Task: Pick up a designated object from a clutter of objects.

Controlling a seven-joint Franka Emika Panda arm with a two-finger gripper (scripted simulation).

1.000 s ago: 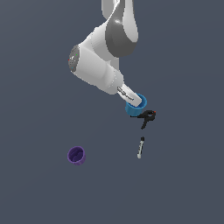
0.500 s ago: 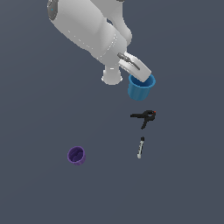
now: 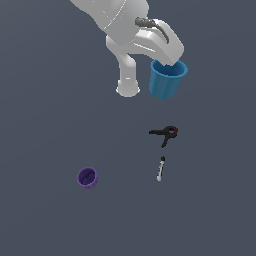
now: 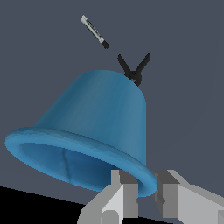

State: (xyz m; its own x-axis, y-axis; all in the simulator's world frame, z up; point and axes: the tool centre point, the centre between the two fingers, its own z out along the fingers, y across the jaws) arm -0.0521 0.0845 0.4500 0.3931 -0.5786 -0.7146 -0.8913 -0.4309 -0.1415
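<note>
Blue cup (image 3: pixel 168 80) hangs up high in the exterior view, its rim pinched by the claw (image 3: pixel 169 61) of the white arm (image 3: pixel 125 25). At about 6 o'clock from it lies the black clamp (image 3: pixel 165 133), then the marker (image 3: pixel 160 168). The purple cup (image 3: pixel 87 177) sits far off at 7 o'clock.

On the wrist view, the fingers (image 4: pixel 124 188) squeeze the blue cup's rim, with the clamp and marker beyond it.

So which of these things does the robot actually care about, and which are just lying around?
Part of the job:
- blue cup, pinched at its rim
- gripper, holding that cup in the air

Just lying about:
- purple cup
- black clamp
- marker
</note>
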